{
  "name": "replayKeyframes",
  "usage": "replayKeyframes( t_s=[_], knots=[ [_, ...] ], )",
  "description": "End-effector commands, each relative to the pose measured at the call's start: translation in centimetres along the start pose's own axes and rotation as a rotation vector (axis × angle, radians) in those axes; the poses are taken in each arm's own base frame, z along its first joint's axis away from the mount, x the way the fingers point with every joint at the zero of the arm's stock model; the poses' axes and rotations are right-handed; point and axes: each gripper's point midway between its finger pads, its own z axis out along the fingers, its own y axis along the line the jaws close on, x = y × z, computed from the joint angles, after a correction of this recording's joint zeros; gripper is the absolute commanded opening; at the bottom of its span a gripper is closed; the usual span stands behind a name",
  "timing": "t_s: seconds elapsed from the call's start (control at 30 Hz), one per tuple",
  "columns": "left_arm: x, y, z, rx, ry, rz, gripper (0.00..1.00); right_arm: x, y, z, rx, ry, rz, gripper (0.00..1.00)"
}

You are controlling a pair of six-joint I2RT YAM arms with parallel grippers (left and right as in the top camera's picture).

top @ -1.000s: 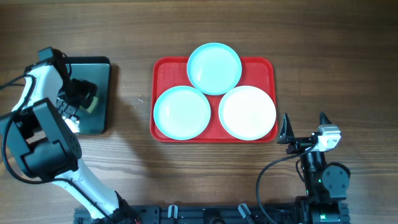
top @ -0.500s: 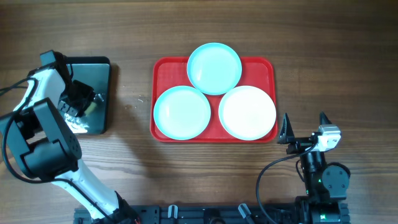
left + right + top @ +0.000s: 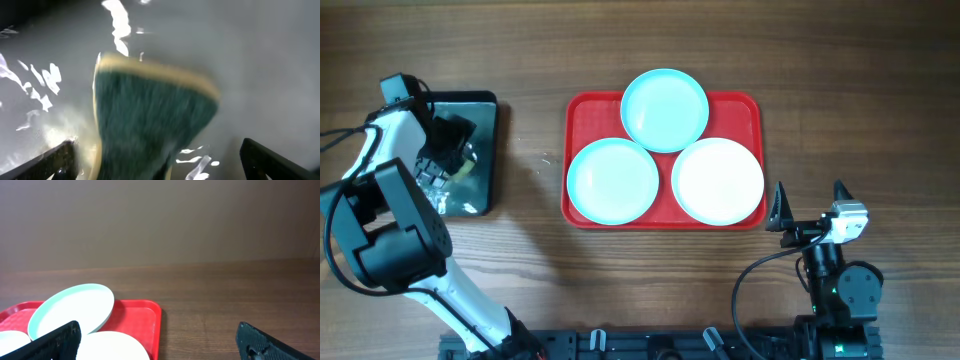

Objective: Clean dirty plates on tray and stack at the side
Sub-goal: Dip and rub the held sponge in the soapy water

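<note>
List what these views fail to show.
- Left wrist: the sponge is blurred; whether it touches the left tool is unclear.
- Overhead: the left tool covers most of the sponge.
- Right wrist: the white plate is cut by the bottom edge.
- Overhead: any dirt on the plates is too small to see.

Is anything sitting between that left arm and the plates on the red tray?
Nothing visible does. From the left gripper, over the sponge in the dark tray, across to the red tray holding the plates, the overhead view shows only bare wooden table.
</note>
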Motion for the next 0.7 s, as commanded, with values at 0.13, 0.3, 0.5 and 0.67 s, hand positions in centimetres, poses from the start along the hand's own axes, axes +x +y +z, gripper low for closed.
replayKeyframes(
  t_s=[0.13, 0.3, 0.5, 0.67],
  knots=[
    [-2.3, 1.9, 1.1, -0.104, -0.134, -0.006, 1.00, -0.1, 0.0, 0.0, -0.002, -0.006, 0.010, 1.00],
    [-2.9, 1.5, 1.0, -0.089, -0.160, -0.010, 0.56, -0.1, 0.0, 0.0, -0.002, -0.006, 0.010, 1.00],
    [-2.9, 1.5, 1.0, -0.090, -0.159, -0.009, 0.04, -0.1, 0.0, 0.0, -0.002, -0.006, 0.010, 1.00],
    [-2.1, 2.0, 1.1, -0.106, -0.127, -0.006, 0.81, -0.1, 0.0, 0.0, -0.002, -0.006, 0.010, 1.00]
  ],
)
